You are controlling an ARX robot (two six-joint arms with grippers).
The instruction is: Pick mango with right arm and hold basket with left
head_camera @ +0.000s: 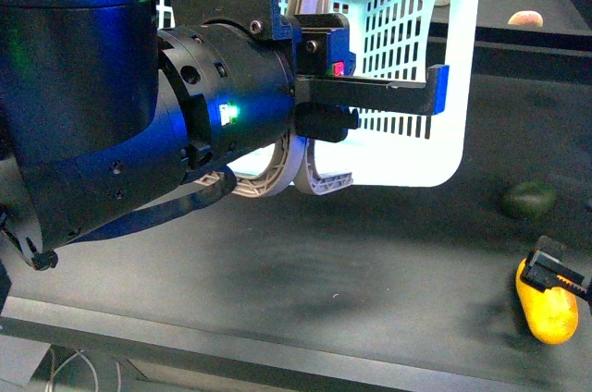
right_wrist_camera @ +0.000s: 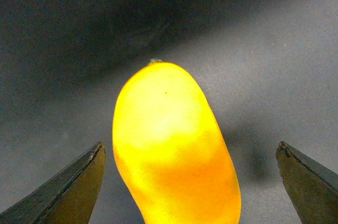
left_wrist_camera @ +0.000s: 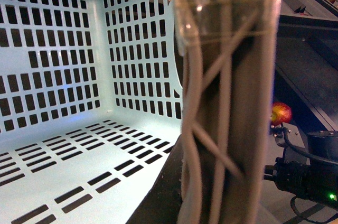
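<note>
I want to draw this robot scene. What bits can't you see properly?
Front view: the left arm hides much of the basket.
Front view: the picture edge cuts off most of the right gripper.
Right wrist view: the picture edge cuts the mango short.
Left wrist view: a blurry pale finger blocks the middle.

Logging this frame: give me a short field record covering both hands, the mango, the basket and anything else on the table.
left hand: pale curved fingers at the basket's rim; grip unclear
right hand: open, jaws on either side of the mango, not touching it
mango: yellow, lying on the dark table
basket: light blue, slotted walls; nothing seen inside in the left wrist view
other: dark green fruit on the table beyond the mango
stage: mango not yet gripped
</note>
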